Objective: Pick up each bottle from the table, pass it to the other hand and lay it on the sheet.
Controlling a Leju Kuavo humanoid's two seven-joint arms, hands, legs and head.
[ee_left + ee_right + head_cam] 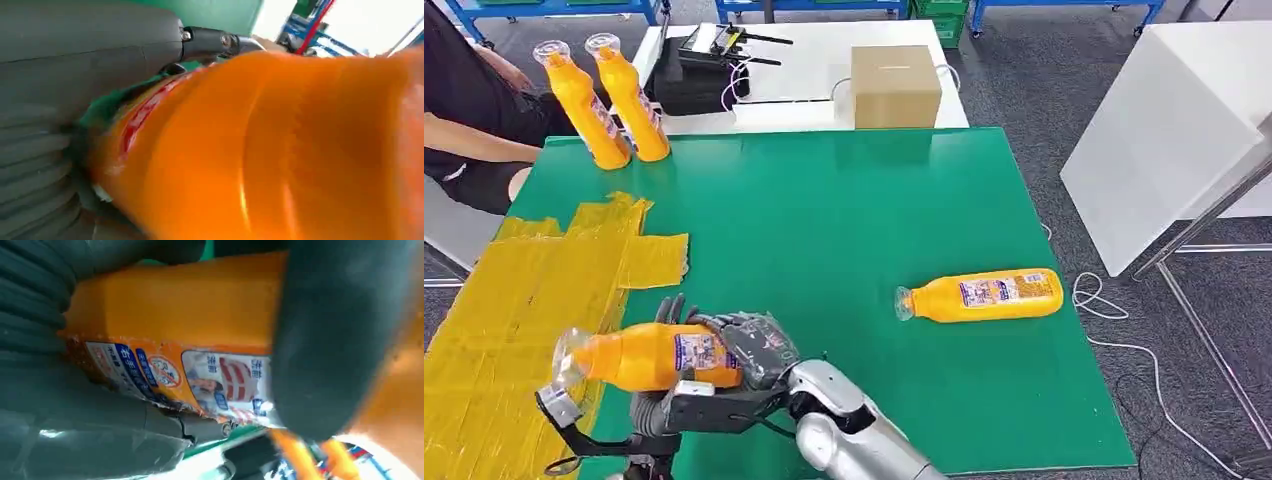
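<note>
Lying on its side above the near left part of the green mat (844, 250), an orange bottle (649, 357) was gripped at its labelled base end by the right hand (749, 345), whose dark fingers wrapped around it. Its clear cap end pointed left, toward the yellow sheet (514, 310). The left hand (679, 405) sat just beneath the bottle; the left wrist view showed its grey cover and a finger against the orange body, but whether it was actually gripping could not be told.

Four bottles were counted in all: the held one, a second bottle (984, 295) lying on its side on the right of the mat with its neck to the left, and a pair of upright bottles (609, 100) touching each other at the far left corner. One yellow sheet, patched from strips, covered the near left edge.

Beyond the mat stood a white table (809, 85) carrying one cardboard box (896, 87) and a black device (714, 60). A seated person (469, 110) was at the far left. Grey floor (1034, 90) lay around, with a white cable (1104, 310) on the right.
</note>
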